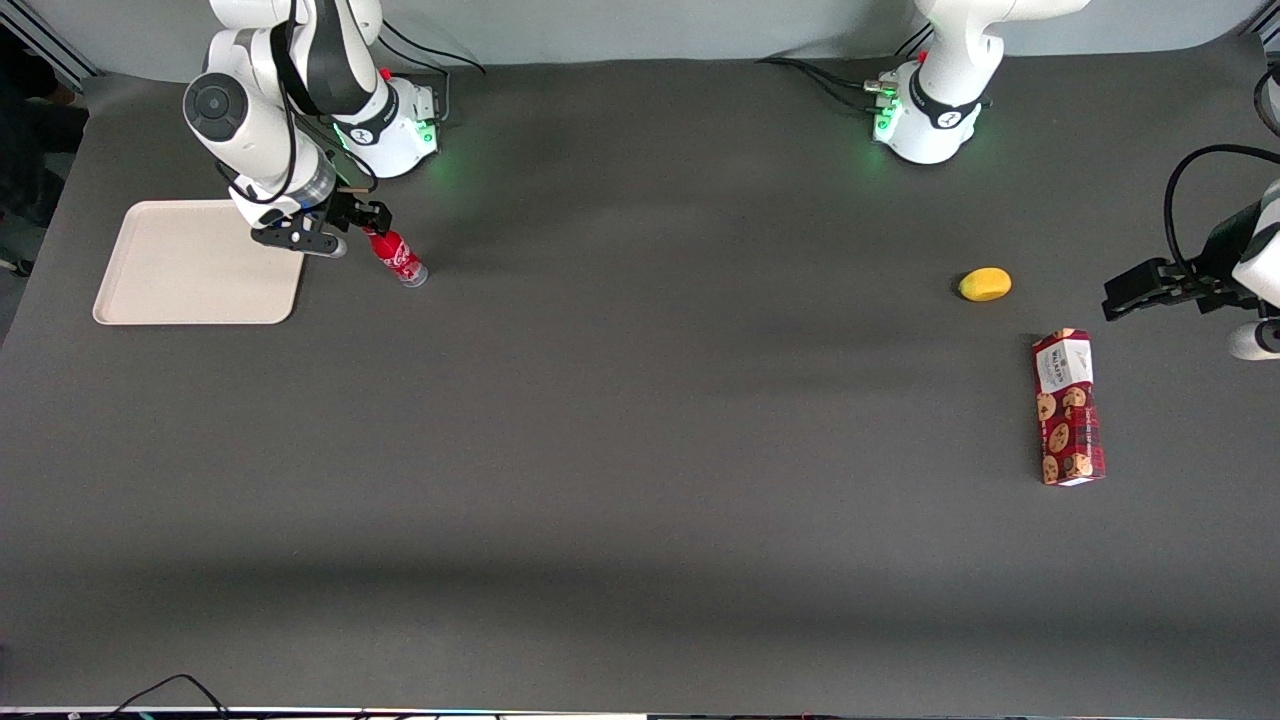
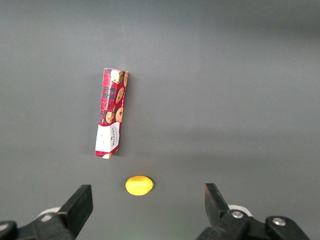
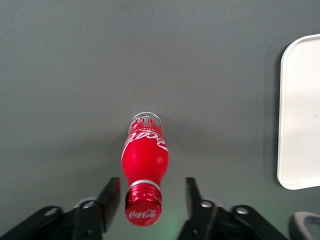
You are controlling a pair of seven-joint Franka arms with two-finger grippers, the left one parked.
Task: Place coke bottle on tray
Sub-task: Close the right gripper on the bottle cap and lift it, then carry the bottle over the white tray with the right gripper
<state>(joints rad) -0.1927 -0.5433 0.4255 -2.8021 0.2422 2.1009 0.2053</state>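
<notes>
Coke bottle point(image 3: 144, 167) status: not yet on the tray. Order of report runs from the front camera outward.

Nearest the front camera, toward the parked arm's end of the surface point(image 1: 640, 450), lies a red cookie box point(image 1: 1068, 407) on its side. A small yellow lemon-like object point(image 1: 985, 284) sits a little farther from the camera than the box, near it but not touching. Neither concerns the task.

Farther out, toward the working arm's end, the coke bottle stands on the dark surface just beside the tray point(image 1: 180, 290), apart from it. In the wrist view its clear base appears to rest on the surface and the red cap points toward the camera.

The gripper point(image 3: 152, 196) is positioned at the bottle's neck. Its jaws stand apart, one on each side of the cap, with a visible gap on both sides; no contact is evident.

The cream-white tray carries nothing that can be seen, though the arm covers one corner in the front view.

Assessment: approach and alignment appear complete. Outstanding steps, in my judgement: closing on the neck, lifting, carrying sideways over the rim, setting down, releasing.
</notes>
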